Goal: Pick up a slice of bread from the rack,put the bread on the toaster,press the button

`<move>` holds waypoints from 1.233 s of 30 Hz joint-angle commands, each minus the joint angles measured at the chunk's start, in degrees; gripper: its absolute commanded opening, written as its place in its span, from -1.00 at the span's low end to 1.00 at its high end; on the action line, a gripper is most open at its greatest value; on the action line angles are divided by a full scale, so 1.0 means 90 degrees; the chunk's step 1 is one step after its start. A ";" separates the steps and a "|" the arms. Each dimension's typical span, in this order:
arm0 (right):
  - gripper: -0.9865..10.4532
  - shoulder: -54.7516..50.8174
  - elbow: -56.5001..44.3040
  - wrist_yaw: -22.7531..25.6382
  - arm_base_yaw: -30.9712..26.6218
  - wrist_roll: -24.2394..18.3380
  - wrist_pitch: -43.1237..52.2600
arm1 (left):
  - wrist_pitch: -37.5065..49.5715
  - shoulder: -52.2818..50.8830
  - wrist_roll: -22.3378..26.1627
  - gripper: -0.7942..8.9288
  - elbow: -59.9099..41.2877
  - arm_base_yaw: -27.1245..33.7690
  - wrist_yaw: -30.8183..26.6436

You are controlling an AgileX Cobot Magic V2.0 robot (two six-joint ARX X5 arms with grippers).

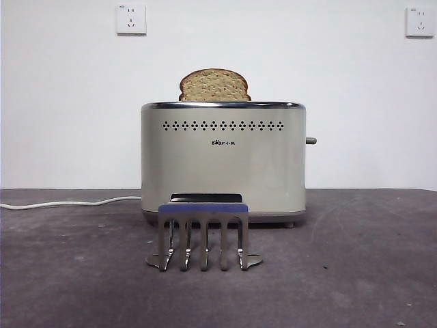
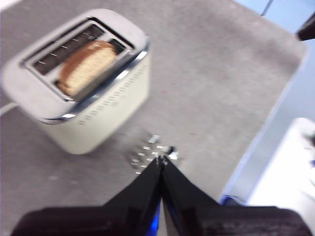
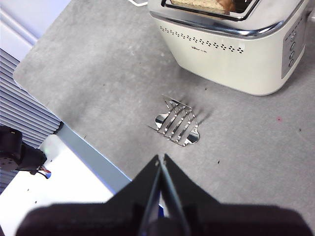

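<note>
You have the toaster (image 1: 223, 160) on the bench (image 1: 355, 273), the slice of bread (image 1: 214, 85) standing in its slot. The rack (image 1: 203, 234) sits just before the toaster. The button (image 1: 311, 141) juts from its right side.

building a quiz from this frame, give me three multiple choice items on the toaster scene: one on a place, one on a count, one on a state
1. Where is the slice of bread?
A. in a slot of the toaster
B. on the rack
C. flat on the table

2. How many upright prongs does the rack have?
A. three
B. five
C. eight

3. How do the jaws of the left gripper stand?
A. wide open
B. shut on the bread
C. shut, holding nothing

Answers:
1 A: its domed top sticks up above the chrome rim.
2 B: the front view shows five prongs under the blue bar.
3 C: the left wrist view shows the jaws meeting with nothing between them; the right gripper looks the same.
</note>
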 commanded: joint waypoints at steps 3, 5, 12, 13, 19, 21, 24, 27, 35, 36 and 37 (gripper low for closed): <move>-0.83 -0.0002 -0.0066 -0.0002 0.0010 -0.0058 0.0010 | 0.0920 -0.0410 0.0826 -0.84 -0.0063 0.0461 -0.0202; -0.83 -0.0002 -0.0066 -0.0002 0.0010 -0.0058 0.0010 | 0.1647 -0.0731 0.0959 -0.84 -0.0194 0.0799 -0.0185; -0.83 0.0000 -0.0066 -0.0002 0.0010 -0.0058 0.0010 | 0.4682 -0.2395 0.0850 -0.84 -0.2307 0.2171 -0.0197; -0.83 -0.0002 -0.0066 -0.0002 0.0010 -0.0058 0.0012 | 0.5107 -0.2662 0.0850 -0.84 -0.2737 0.2327 -0.0226; -0.83 0.0000 -0.0066 -0.0002 0.0010 -0.0058 0.0010 | 0.7512 -0.4325 0.0843 -0.84 -0.5654 0.3118 -0.0605; -0.83 0.0000 -0.0066 -0.0002 0.0010 -0.0058 0.0010 | 0.8099 -0.4750 0.0767 -0.84 -0.6482 0.3291 -0.0600; -0.83 -0.0002 -0.0066 -0.0002 0.0010 -0.0056 0.0012 | 0.8694 -0.5326 0.0505 -0.84 -0.7613 0.3458 -0.0607; -0.83 0.0000 -0.0066 -0.0002 0.0010 -0.0058 0.0012 | 0.8954 -0.5785 0.0372 -0.84 -0.8551 0.3553 -0.0624; -0.83 0.0000 -0.0066 -0.0002 0.0010 -0.0056 0.0012 | 0.9088 -0.6722 0.0138 -0.84 -1.0326 0.3631 -0.0729; -0.83 0.0000 -0.0066 -0.0002 0.0010 -0.0058 0.0010 | 0.9090 -0.6834 0.0138 -0.84 -1.0503 0.3631 -0.0729; -0.83 0.0000 -0.0066 -0.0002 0.0010 -0.0058 0.0012 | 0.9090 -0.6941 0.0134 -0.84 -1.0666 0.3631 -0.0729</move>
